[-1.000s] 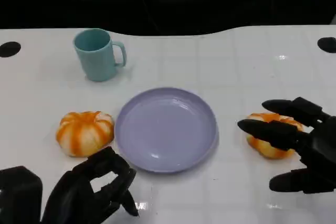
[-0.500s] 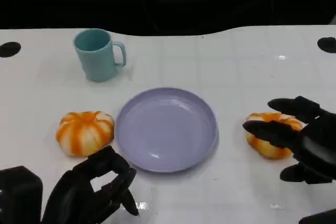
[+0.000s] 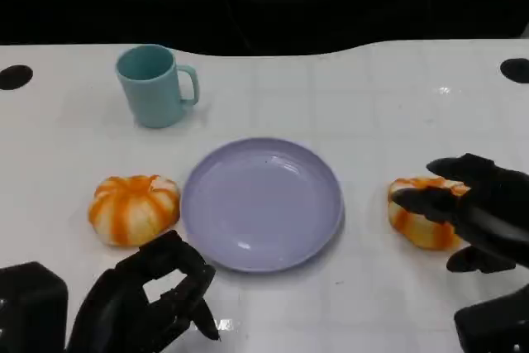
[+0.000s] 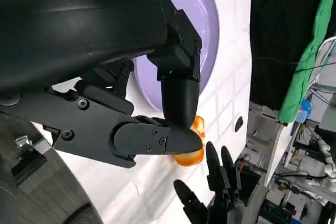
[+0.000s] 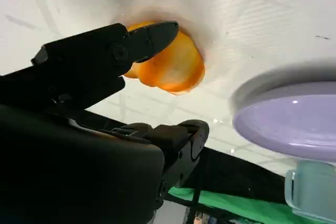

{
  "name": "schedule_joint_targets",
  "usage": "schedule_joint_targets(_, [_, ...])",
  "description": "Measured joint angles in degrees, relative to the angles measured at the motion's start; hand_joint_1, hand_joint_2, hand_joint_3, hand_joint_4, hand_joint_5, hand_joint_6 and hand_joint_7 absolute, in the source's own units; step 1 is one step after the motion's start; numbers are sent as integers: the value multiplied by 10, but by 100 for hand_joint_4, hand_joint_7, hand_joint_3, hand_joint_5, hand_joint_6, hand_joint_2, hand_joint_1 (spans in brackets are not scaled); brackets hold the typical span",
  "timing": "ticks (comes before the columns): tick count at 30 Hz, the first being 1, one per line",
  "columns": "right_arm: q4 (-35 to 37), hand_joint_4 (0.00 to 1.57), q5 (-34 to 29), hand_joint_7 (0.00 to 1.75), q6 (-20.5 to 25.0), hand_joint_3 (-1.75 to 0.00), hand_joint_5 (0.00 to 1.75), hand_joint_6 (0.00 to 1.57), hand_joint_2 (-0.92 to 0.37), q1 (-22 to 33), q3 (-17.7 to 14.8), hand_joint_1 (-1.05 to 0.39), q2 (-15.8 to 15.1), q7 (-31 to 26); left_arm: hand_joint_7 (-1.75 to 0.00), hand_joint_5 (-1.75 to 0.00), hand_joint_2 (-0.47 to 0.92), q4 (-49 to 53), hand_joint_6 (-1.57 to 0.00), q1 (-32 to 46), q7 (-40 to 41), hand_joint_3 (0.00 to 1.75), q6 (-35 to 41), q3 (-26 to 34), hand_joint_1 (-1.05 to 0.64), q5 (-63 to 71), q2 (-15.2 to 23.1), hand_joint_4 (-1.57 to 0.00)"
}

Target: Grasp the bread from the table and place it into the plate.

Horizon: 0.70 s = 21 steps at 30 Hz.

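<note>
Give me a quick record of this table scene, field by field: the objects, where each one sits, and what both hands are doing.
plate: lavender plate, centre of the table, nothing on it
bread near right hand: orange and white bread, right of the plate, on the table
other bread: second bread, left of the plate, untouched
mug: teal mug, behind the plate to the left, upright
right hand: right hand over the bread with fingers spread around it, no grip visible
left hand: left hand low near the table edge, fingers curled, holding nothing
</note>
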Motion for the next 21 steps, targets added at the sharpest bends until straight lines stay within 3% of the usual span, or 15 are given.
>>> schedule_joint_targets(13, [55,36,9,2,36,0,12,45,-80,-57,62,-33,9,24,-171,-175,92,-4,-60,0,2,32,0,-1,-57,6,-1,-78])
schedule_joint_targets(21, [92,49,32,4,47,0,12,56,-80,-82,81,-29,22,61,-171,-175,92,-9,-59,1,7,33,5,-1,-57,6,-3,-77])
